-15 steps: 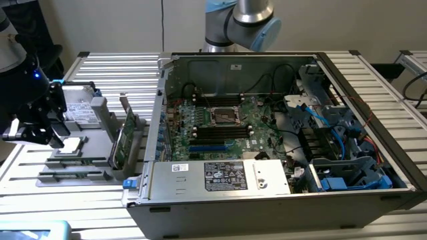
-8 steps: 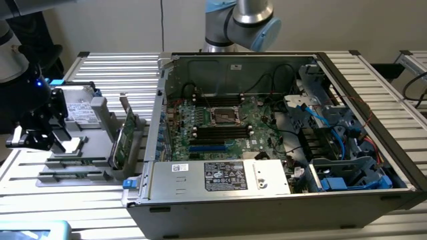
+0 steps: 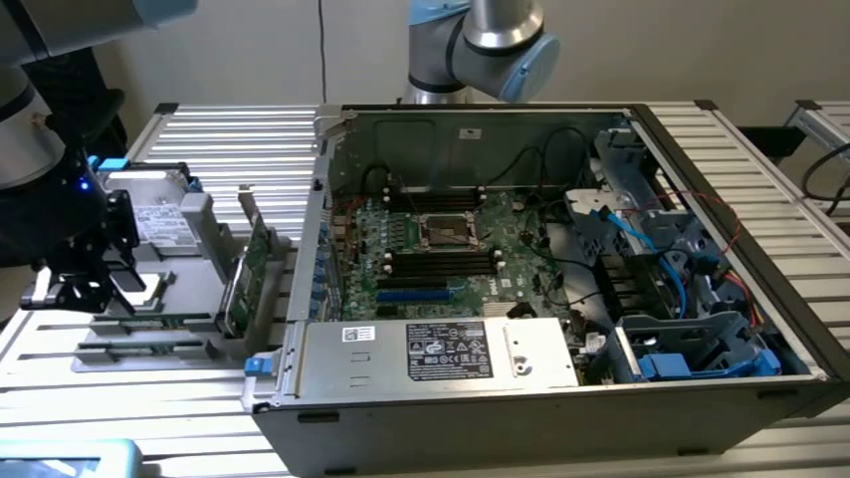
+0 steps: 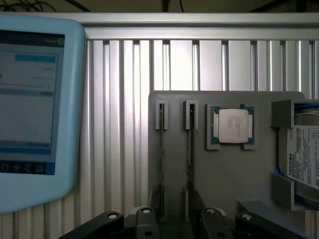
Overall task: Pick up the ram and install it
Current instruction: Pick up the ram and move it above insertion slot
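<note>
Ribbed aluminium slats make up the surface, which carries an open black computer case with a green motherboard lying flat inside. At the exterior view's left of the case sits a grey plastic holder tray with spare parts.

The ram, a long thin circuit-board stick seen edge-on, stands in one of two narrow parallel slots of that tray. A second stick like it fills the neighbouring slot. Just beside the slots, a square silver processor chip rests in a green-edged recess. Beyond it, a hard drive with a white label sits between grey brackets. A tall green expansion card stands upright on the tray's side nearest the case.

The black claw hangs over the tray at the near ends of the two slots, with its fingers spread apart and nothing between them. They do not touch the ram. A pale blue tablet with a lit screen lies on the slats beside the tray.
</note>
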You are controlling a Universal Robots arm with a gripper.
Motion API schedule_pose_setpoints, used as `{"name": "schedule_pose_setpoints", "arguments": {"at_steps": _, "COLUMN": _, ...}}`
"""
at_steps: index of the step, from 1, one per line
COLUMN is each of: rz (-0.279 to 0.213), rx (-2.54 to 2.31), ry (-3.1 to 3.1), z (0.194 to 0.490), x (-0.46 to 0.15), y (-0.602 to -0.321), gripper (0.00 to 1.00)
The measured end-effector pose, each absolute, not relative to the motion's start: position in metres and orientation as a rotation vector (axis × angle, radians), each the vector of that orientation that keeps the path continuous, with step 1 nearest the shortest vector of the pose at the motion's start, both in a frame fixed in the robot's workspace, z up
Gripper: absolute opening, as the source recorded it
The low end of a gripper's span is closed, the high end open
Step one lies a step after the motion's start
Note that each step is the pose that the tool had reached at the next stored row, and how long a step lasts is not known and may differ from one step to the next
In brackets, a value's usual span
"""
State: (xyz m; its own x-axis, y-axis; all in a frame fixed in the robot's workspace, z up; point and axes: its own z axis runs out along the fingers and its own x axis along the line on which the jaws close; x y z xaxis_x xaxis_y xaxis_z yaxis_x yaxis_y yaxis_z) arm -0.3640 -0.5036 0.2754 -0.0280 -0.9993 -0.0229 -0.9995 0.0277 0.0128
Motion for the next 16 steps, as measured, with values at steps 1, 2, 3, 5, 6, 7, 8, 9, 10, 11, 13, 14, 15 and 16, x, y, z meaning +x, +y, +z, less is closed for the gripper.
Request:
{"name": "schedule_pose_setpoints", "arguments": {"at_steps": 1, "rz": 0.04, "rx": -2.185, "ry": 2.246, "z": 0.274, "x": -0.364, "y": -0.504, "gripper": 0.36}}
{"name": "schedule_pose_setpoints", "arguments": {"at_steps": 2, "rz": 0.04, "rx": -2.185, "ry": 2.246, "z": 0.272, "x": -0.364, "y": -0.505, "gripper": 0.36}}
{"name": "schedule_pose_setpoints", "arguments": {"at_steps": 3, "rz": 0.04, "rx": -2.185, "ry": 2.246, "z": 0.27, "x": -0.364, "y": -0.505, "gripper": 0.36}}
{"name": "schedule_pose_setpoints", "arguments": {"at_steps": 5, "rz": 0.041, "rx": -2.185, "ry": 2.245, "z": 0.266, "x": -0.364, "y": -0.506, "gripper": 0.36}}
{"name": "schedule_pose_setpoints", "arguments": {"at_steps": 6, "rz": 0.041, "rx": -2.185, "ry": 2.245, "z": 0.265, "x": -0.364, "y": -0.507, "gripper": 0.36}}
{"name": "schedule_pose_setpoints", "arguments": {"at_steps": 7, "rz": 0.042, "rx": -2.185, "ry": 2.244, "z": 0.263, "x": -0.364, "y": -0.508, "gripper": 0.36}}
{"name": "schedule_pose_setpoints", "arguments": {"at_steps": 8, "rz": 0.044, "rx": -2.185, "ry": 2.243, "z": 0.261, "x": -0.364, "y": -0.509, "gripper": 0.36}}
{"name": "schedule_pose_setpoints", "arguments": {"at_steps": 9, "rz": 0.045, "rx": -2.185, "ry": 2.242, "z": 0.259, "x": -0.364, "y": -0.51, "gripper": 0.36}}
{"name": "schedule_pose_setpoints", "arguments": {"at_steps": 10, "rz": 0.046, "rx": -2.185, "ry": 2.241, "z": 0.257, "x": -0.364, "y": -0.511, "gripper": 0.36}}
{"name": "schedule_pose_setpoints", "arguments": {"at_steps": 11, "rz": 0.047, "rx": -2.185, "ry": 2.24, "z": 0.255, "x": -0.364, "y": -0.512, "gripper": 0.36}}
{"name": "schedule_pose_setpoints", "arguments": {"at_steps": 13, "rz": 0.049, "rx": -2.185, "ry": 2.238, "z": 0.252, "x": -0.364, "y": -0.513, "gripper": 0.36}}
{"name": "schedule_pose_setpoints", "arguments": {"at_steps": 14, "rz": 0.049, "rx": -2.185, "ry": 2.238, "z": 0.25, "x": -0.364, "y": -0.513, "gripper": 0.36}}
{"name": "schedule_pose_setpoints", "arguments": {"at_steps": 15, "rz": 0.049, "rx": -2.187, "ry": 2.236, "z": 0.248, "x": -0.364, "y": -0.513, "gripper": 0.36}}
{"name": "schedule_pose_setpoints", "arguments": {"at_steps": 16, "rz": 0.049, "rx": -2.188, "ry": 2.235, "z": 0.246, "x": -0.364, "y": -0.513, "gripper": 0.36}}
